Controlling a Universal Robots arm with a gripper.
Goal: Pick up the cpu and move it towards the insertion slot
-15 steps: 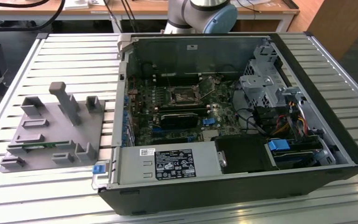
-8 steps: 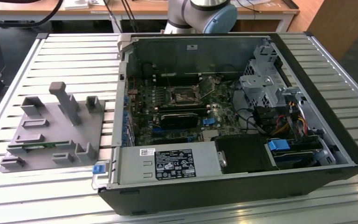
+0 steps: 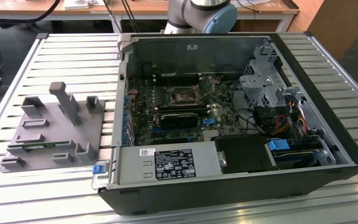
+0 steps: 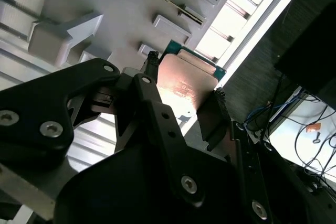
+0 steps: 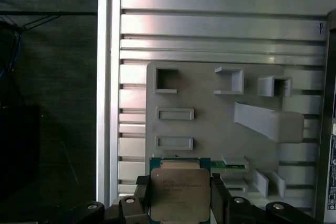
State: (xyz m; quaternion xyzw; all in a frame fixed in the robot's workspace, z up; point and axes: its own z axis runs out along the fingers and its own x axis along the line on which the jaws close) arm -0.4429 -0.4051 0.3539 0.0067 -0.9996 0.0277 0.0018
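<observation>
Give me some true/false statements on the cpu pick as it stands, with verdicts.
1. The gripper is shut on the cpu. True.
2. The cpu is seated in the insertion slot. False: it is held in the gripper, in front of the grey fixture in both wrist views.
3. The computer case lies open on the slatted table. True.
4. The grey fixture lies on the exterior view's right of the computer case. False: it lies on the exterior view's left of it.
</observation>
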